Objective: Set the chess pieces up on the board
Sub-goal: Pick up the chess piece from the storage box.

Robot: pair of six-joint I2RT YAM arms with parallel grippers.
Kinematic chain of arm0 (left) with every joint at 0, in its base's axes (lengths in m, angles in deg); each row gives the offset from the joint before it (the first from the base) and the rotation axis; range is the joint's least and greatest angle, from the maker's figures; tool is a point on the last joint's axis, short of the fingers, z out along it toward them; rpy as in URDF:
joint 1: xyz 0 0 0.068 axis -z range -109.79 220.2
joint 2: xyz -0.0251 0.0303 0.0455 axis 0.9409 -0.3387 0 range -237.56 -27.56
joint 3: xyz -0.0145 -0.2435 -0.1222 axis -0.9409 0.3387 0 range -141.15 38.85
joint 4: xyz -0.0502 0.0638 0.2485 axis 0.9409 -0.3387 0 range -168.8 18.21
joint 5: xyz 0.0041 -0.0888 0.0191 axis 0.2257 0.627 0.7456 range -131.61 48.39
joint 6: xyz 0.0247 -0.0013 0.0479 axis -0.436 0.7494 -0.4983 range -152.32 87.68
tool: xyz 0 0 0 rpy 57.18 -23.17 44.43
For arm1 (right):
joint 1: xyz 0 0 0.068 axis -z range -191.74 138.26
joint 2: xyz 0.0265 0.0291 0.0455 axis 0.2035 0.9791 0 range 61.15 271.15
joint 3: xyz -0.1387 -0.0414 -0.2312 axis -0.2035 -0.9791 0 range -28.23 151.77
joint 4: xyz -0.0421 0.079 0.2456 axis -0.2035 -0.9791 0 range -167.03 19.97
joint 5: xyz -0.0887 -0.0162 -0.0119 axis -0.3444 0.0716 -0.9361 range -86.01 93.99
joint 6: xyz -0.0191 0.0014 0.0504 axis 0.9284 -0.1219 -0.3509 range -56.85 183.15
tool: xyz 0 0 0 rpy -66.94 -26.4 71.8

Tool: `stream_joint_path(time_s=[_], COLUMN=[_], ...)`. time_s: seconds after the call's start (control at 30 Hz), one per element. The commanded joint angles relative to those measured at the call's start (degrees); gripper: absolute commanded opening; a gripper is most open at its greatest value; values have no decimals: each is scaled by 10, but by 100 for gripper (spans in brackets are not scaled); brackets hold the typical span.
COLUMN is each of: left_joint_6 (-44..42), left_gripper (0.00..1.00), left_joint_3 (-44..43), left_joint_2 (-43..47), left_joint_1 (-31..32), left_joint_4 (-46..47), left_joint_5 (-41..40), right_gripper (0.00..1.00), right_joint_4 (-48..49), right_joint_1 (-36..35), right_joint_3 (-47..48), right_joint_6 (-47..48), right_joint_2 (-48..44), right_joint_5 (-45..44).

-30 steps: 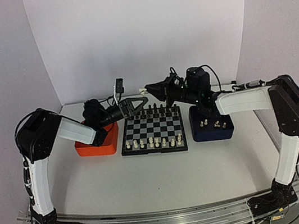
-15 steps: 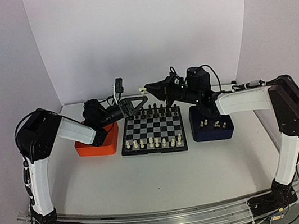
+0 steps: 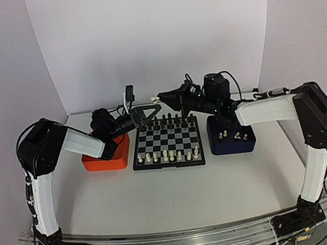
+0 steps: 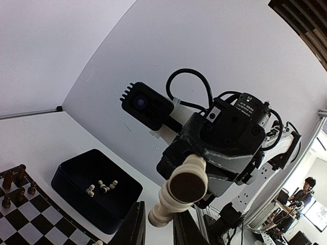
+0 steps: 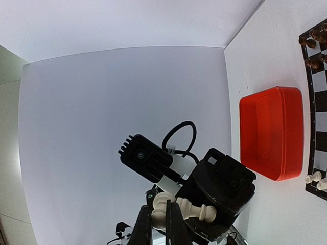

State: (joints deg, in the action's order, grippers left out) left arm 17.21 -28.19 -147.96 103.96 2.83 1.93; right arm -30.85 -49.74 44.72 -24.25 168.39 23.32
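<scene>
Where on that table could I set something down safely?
Free: the wide table strip between the board and the near edge; the orange tray looks empty. Crowded: the board's near and far rows, the blue tray, and above the board's far edge, where the left gripper and right gripper meet.

Board [image 3: 167, 138], black and pale grey checks within a black frame; chess pieces [image 3: 166, 155], cream-white; far-row pieces [image 3: 172, 121], dark brown to black; orange tray [image 3: 105, 163] and dark blue tray [image 3: 233, 147], both plain; table [image 3: 175, 198], white; backdrop [image 3: 156, 36], white; arms [image 3: 42, 201], white with black joints.
</scene>
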Motion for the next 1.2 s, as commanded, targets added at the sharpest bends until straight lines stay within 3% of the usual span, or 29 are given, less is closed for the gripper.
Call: stream_joint_path(time_s=[0.0,0.13,0.37,0.43,0.6,0.7,0.83,0.87,1.0,1.17], left_joint_6=[-1,-5,-22,-38,-124,-174,-222,-224,-236,-259], left_gripper=[11,0,0,0,0,0,0,0,0,0], left_joint_3=[-8,-2,36,49,27,-39,-141,-161,-206,-254], left_joint_2=[17,23,68,99,176,185,156,147,124,114], left_joint_1=[0,0,0,0,-1,-1,-12,-19,-34,-35], left_joint_4=[193,185,80,-13,-400,-672,-939,-985,-1083,-1145], left_joint_5=[-5,-9,10,24,18,4,-17,-3,1,20], right_gripper=[0,0,0,0,0,0,0,0,0,0], right_joint_4=[23,24,18,-4,-135,-371,-657,-721,-817,-854], right_joint_1=[-3,-2,20,34,66,80,80,80,72,37], right_joint_3=[12,14,9,7,26,93,188,215,243,246], right_joint_6=[-13,-13,19,48,168,337,600,645,799,931], right_joint_2=[8,11,5,-4,-40,-53,-42,-36,-10,17], right_joint_5=[8,8,-5,-10,9,46,32,18,-5,-30])
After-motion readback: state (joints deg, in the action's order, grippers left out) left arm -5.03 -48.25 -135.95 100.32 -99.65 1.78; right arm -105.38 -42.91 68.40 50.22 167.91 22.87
